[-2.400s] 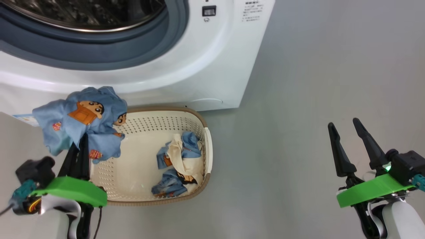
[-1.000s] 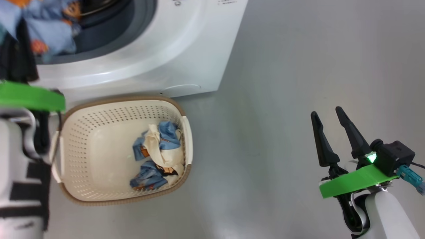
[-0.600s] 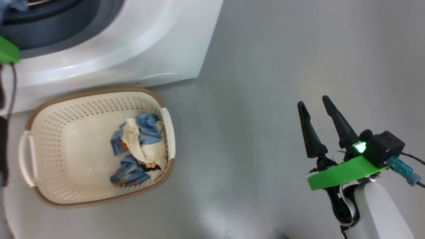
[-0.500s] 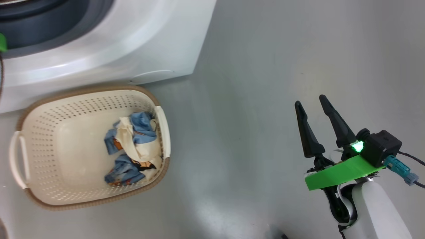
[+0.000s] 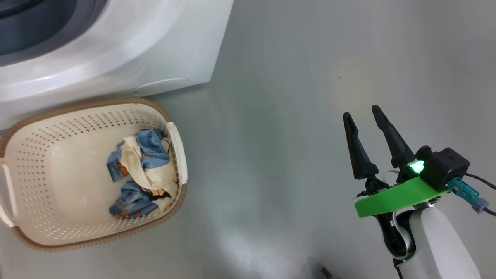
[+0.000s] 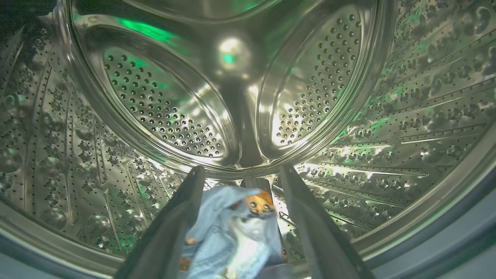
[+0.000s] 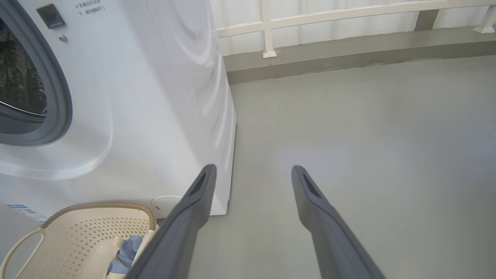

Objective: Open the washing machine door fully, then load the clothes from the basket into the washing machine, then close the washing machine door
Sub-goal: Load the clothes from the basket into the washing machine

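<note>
Hovering over the grey floor at four o'clock in the head view, the right pincer has its two dark fingers spread wide with nothing between them. At eight o'clock the basket stands upright on the floor, just in front of the washing machine. A bundle of clothes, light blue with orange-brown prints and a cream piece, lies inside it against the wall toward three o'clock. The machine occupies ten to twelve o'clock, its grey-blue seal showing at the corner.

In the left wrist view the left pincer reaches into the steel drum, fingers parted wide. A light blue printed garment lies between them at six o'clock, brushing the left-hand finger but not pinched by both. Whether it rests on the drum's bottom I cannot tell.

In the right wrist view the machine stands at nine to eleven o'clock, its round opening showing the drum, and a white railing runs along twelve o'clock beyond the floor.
</note>
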Robot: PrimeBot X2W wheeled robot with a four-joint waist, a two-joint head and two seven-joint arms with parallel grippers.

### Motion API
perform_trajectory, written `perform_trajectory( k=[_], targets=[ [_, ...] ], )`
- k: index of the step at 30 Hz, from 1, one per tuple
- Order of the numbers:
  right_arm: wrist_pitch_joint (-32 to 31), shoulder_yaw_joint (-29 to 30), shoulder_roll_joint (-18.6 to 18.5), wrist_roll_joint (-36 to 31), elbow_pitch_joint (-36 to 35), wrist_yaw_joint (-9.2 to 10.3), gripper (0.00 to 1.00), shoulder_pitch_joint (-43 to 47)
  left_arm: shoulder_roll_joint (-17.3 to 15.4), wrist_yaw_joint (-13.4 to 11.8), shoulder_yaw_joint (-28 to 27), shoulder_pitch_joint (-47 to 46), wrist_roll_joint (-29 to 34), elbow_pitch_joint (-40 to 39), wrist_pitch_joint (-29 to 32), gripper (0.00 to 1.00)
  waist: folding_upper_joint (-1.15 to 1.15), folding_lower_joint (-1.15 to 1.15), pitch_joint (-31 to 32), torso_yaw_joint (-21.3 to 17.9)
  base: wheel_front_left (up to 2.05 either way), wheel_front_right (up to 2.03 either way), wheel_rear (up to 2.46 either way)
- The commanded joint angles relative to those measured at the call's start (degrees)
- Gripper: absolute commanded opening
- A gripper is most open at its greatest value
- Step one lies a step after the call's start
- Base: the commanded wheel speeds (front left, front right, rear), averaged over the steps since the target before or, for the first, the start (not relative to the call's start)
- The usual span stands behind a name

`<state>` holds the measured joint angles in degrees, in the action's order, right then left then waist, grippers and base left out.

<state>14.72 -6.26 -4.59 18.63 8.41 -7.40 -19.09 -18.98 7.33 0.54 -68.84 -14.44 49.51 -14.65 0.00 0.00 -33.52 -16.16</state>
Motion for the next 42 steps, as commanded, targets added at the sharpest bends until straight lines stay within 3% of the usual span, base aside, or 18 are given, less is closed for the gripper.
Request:
perform_trajectory(
  k=[1,17,28,42],
  targets=[
    [0.28,-0.74,0.06,0.9,-1.12,-0.09,1.0,0.4,-2.06,0.0,-1.4,1.48,0.32,-1.12,-0.35,1.0,0.0,0.0,0.63,0.57,0.0,0.0,0.0],
    [0.28,0.17,-2.26,0.4,-0.99,-0.09,1.0,2.11,2.81,0.14,-5.94,18.47,1.59,-9.15,-0.35,1.0,0.0,0.0,7.28,4.17,0.0,0.0,0.0],
    [0.28,0.8,-4.69,0.27,-0.29,-0.09,1.0,6.22,8.15,0.15,-8.8,33.32,2.28,-16.51,-0.35,1.0,0.0,0.0,14.94,7.67,0.0,0.0,0.0],
    [0.28,1.2,-6.77,0.77,0.57,-0.09,1.0,12.67,10.83,0.15,-10.06,50.6,2.2,-25.16,-0.35,1.0,0.0,0.0,23.76,10.23,0.0,0.0,0.0]
  ],
)
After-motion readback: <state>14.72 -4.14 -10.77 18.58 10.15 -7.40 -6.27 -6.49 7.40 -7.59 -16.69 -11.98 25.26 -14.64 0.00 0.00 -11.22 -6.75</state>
